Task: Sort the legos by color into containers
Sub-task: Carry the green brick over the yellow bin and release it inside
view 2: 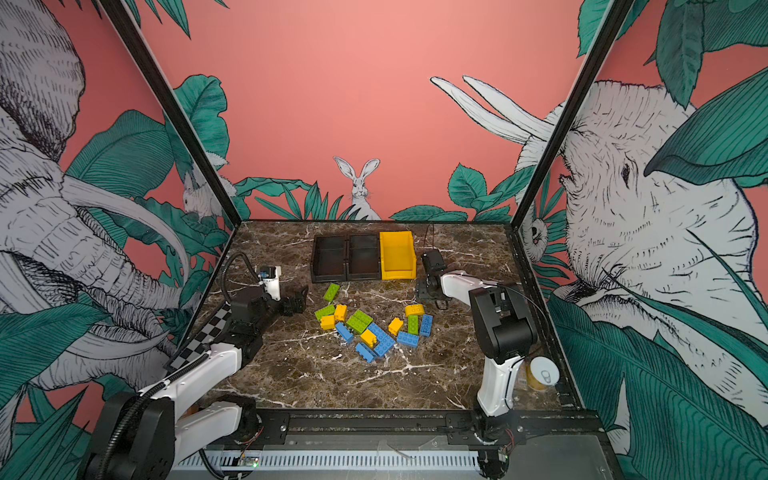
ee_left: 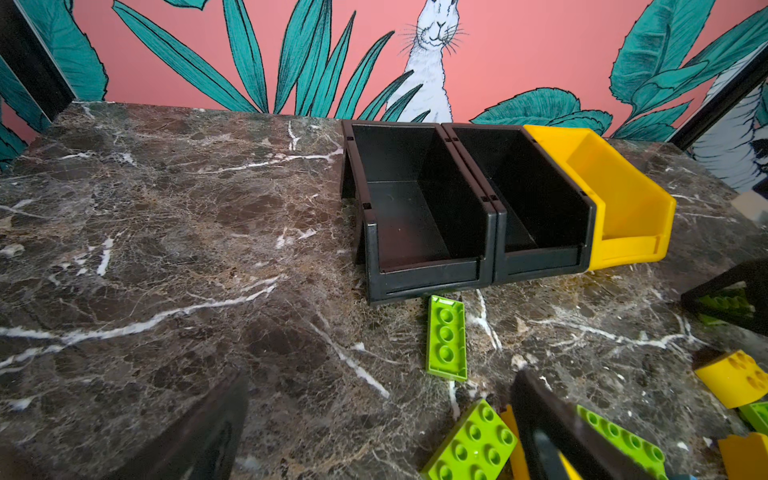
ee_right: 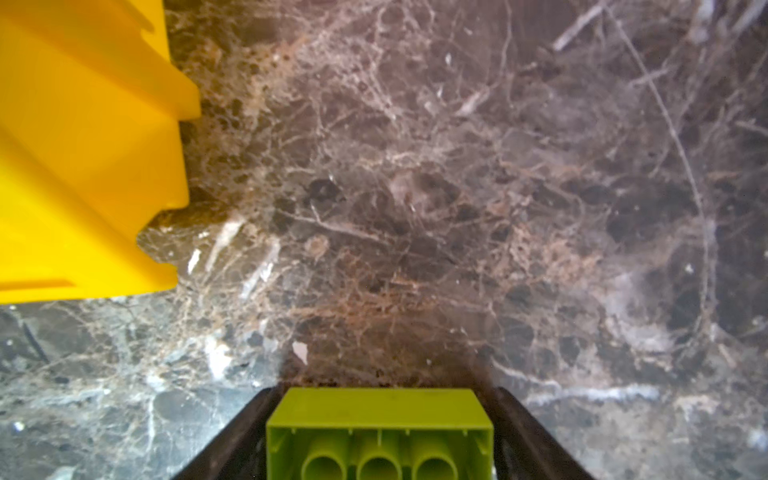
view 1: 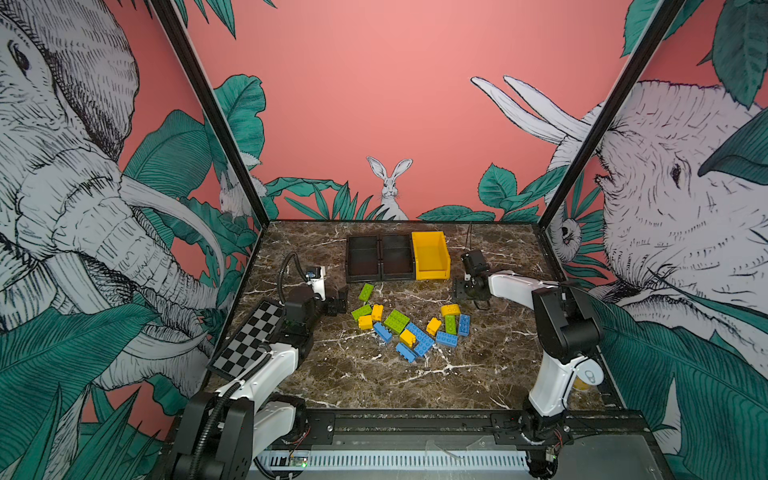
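left gripper: fingers wide; holding nothing; tips above table | right gripper: fingers closing; around green brick, not yet gripping it

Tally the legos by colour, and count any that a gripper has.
Green lego: 5, one of them between the fingers of the right gripper
Yellow lego: 5
Blue lego: 5
Total: 15

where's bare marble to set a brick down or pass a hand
Free: the wide strip between the brick pile and the front rail; the back-left corner beside the black bins. Crowded: the pile itself, centre.
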{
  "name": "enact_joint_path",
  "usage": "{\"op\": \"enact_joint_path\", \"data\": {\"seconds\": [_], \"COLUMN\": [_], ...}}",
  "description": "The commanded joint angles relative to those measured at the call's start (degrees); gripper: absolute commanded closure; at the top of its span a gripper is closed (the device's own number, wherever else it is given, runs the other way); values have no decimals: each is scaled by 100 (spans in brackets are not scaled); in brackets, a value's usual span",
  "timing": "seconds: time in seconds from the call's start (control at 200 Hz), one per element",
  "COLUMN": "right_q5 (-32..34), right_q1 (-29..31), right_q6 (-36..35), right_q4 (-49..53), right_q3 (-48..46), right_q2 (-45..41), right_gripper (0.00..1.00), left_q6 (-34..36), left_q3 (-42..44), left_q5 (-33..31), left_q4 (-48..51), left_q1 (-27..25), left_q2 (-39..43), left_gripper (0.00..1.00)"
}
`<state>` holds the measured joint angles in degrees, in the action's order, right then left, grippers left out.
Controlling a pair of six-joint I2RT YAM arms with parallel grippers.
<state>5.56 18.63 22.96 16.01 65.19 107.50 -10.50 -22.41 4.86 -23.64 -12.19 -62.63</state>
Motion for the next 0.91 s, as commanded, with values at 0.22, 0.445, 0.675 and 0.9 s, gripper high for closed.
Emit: {"op": "enact_joint_path", "data": {"seconds": [0.22, 0.445, 0.675, 0.9], "right_q5": [176, 154, -29, -499], "right_q1": [2, 7, 4, 135], "right_q6": [-198, -242, -336, -477], "right_q4": [285, 209, 179, 205], "right_q3": [130, -38, -55, 623], "right_q2": [76, -264, -976, -1071], "right_gripper": [44, 49, 49, 50], "left_q6": [-80, -57, -35, -29], "left_q3": [131, 126, 109, 89], "left_q5": [-145, -106, 29, 65], "left_q4": [-163, -133, -95, -41], "left_q1": [-3, -3, -3, -3], "left_q2": [189, 251, 380, 435], "left_gripper": [1, 1, 1, 1]}}
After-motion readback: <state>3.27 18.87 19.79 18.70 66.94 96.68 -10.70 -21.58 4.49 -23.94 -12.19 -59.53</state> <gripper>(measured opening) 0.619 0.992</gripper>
